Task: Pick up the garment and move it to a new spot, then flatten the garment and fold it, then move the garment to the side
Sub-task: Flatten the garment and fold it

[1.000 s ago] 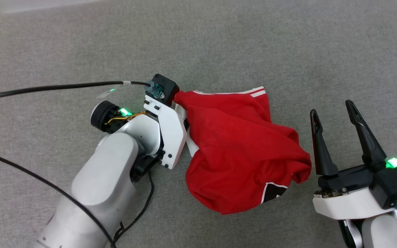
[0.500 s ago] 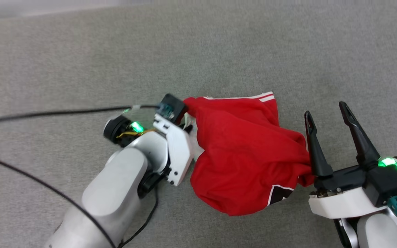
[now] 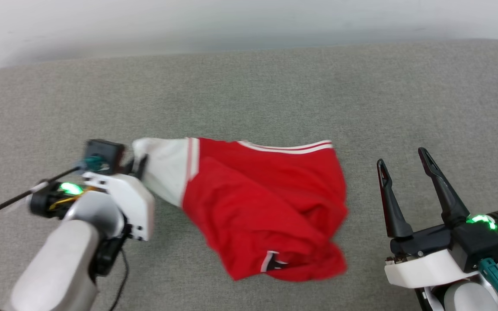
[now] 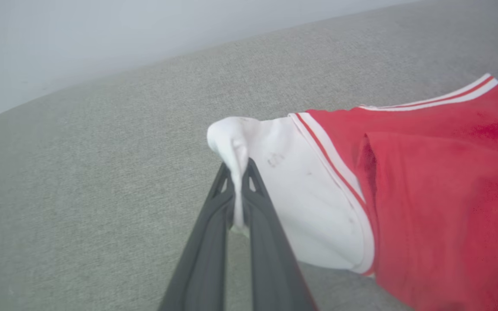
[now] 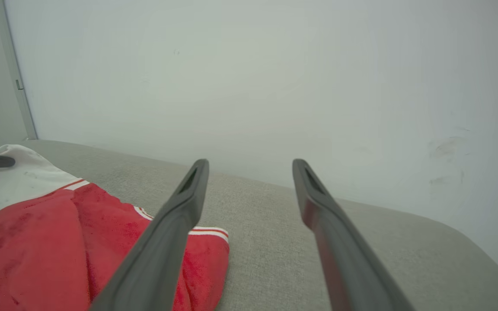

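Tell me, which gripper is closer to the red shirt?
Left. The left gripper is shut on the white sleeve of the shirt, pinching it. The right gripper stands open beside the shirt's opposite end, not touching it.

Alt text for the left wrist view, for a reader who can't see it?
The left gripper is shut on the white sleeve of the garment, a red jersey with red-and-white striped trim that trails to the right over a grey fabric surface. A pale wall rises behind.
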Tool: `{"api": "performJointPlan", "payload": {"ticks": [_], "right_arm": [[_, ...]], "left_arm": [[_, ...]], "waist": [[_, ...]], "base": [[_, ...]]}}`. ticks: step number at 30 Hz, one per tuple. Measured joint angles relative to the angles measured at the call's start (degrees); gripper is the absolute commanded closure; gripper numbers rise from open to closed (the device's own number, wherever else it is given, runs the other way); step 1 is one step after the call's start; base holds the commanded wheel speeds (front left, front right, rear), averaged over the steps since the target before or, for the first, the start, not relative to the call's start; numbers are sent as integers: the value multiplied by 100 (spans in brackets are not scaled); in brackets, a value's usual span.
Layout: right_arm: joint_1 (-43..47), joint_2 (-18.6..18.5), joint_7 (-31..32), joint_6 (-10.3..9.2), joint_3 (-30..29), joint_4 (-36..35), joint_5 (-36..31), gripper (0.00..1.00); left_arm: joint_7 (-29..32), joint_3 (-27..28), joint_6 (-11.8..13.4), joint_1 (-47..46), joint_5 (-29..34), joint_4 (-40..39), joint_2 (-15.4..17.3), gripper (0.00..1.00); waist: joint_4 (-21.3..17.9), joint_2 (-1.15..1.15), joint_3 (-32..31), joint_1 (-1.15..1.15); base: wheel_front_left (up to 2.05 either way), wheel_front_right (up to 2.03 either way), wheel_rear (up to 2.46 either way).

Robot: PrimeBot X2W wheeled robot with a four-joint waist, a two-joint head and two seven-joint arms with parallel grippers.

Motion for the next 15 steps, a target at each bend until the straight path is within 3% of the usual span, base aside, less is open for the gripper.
{"api": "performJointPlan", "payload": {"ticks": [4, 10, 11, 12, 13, 15], "right_arm": [[25, 0, 0, -1, 21, 10, 1, 0], [48, -2, 0, -1, -15, 77, -4, 0], [58, -4, 1, -1, -23, 97, -9, 0], [66, -5, 0, -1, -30, 111, -8, 0], [78, -8, 1, -1, -38, 125, -8, 0], [93, -15, 0, 0, -49, 144, -10, 0]], "left_arm": [[-323, 425, 328, 292, -102, -144, 207, 100], [-403, 546, 495, 970, -210, 27, 348, 100], [-458, 536, 517, 1051, -208, 75, 347, 91], [-534, 520, 521, 1113, -201, 105, 341, 58], [-635, 509, 520, 1152, -198, 127, 318, 5], [-962, 494, 445, 1203, -202, 105, 220, 0]], "waist": [[85, 0, -38, 0], [125, 0, -54, 0], [129, 0, -69, 0], [133, 0, -88, 0], [140, 0, -111, 0], [156, 0, -171, 0]], "base": [[0, 0, 0], [0, 0, 0], [0, 0, 0], [0, 0, 0], [0, 0, 0], [0, 0, 0]]}}
